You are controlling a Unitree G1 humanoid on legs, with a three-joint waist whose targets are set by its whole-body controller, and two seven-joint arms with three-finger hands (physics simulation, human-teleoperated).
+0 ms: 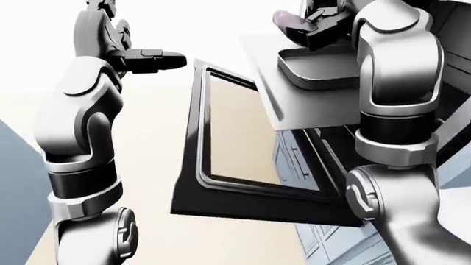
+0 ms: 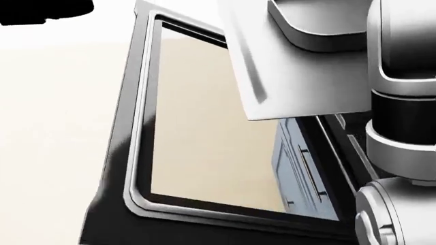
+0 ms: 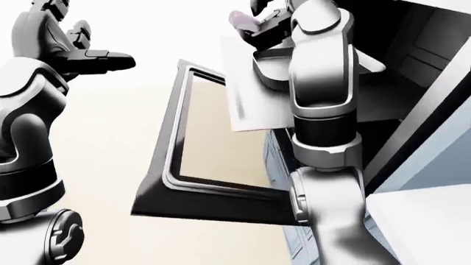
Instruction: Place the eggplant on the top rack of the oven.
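While the oven door (image 1: 221,187) hangs open with its glass panel facing the camera, the right robot hand (image 1: 316,27) sits at the top of the left-eye view, its fingers closed round the eggplant (image 1: 289,21). The eggplant is held just above a grey tray (image 1: 316,69), which rests on a pulled-out flat rack (image 1: 309,105) above the door. The left robot hand (image 1: 151,58) is raised at the upper left, well apart from the oven, fingers extended and holding nothing. Blue-grey cabinet drawers (image 2: 300,168) show through the door glass.
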